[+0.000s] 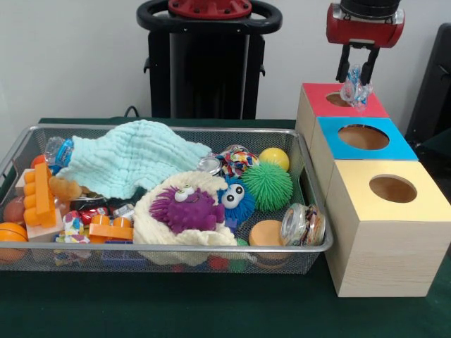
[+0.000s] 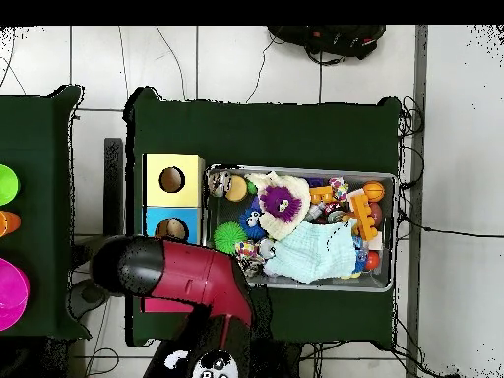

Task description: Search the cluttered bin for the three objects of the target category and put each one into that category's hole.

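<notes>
The wire mesh bin holds a pale green cloth, a purple fuzzy toy, a green spiky ball, orange bricks and clear plastic bottles. My gripper hangs over the red-topped box's hole, shut on a clear plastic bottle. In the overhead view the red arm hides the gripper and the red box; the bin lies to its right.
Three wooden boxes stand beside the bin: red top, blue top and yellow top, each with a round hole. The robot's pedestal stands behind the bin. Coloured bowls sit on a side table.
</notes>
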### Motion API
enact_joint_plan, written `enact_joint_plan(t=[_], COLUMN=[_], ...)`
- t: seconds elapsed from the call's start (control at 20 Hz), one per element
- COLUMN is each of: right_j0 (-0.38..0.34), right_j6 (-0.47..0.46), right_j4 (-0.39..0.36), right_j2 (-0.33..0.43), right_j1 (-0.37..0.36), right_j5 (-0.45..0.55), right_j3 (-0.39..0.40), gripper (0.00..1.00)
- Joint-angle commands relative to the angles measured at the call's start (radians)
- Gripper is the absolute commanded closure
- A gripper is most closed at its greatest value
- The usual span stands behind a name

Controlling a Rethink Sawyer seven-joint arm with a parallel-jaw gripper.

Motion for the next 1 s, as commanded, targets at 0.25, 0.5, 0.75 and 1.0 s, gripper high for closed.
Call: enact_joint_plan(t=[0.25,0.5,0.75,1.0], right_j0=[0.046,0.039,0.016,0.01], right_j6=[0.295,0.288,0.284,0.293], right_j4=[0.043,0.049,0.043,0.044], right_j2=[0.033,0.03,0.029,0.028], right_j1=[0.0,0.005,0.013,0.028], right_j5=[-0.1,-0.096,-0.061,-0.051], right_j3=[0.12,0.113,0.08,0.053], gripper=[1.0,1.0,1.0,1.0])
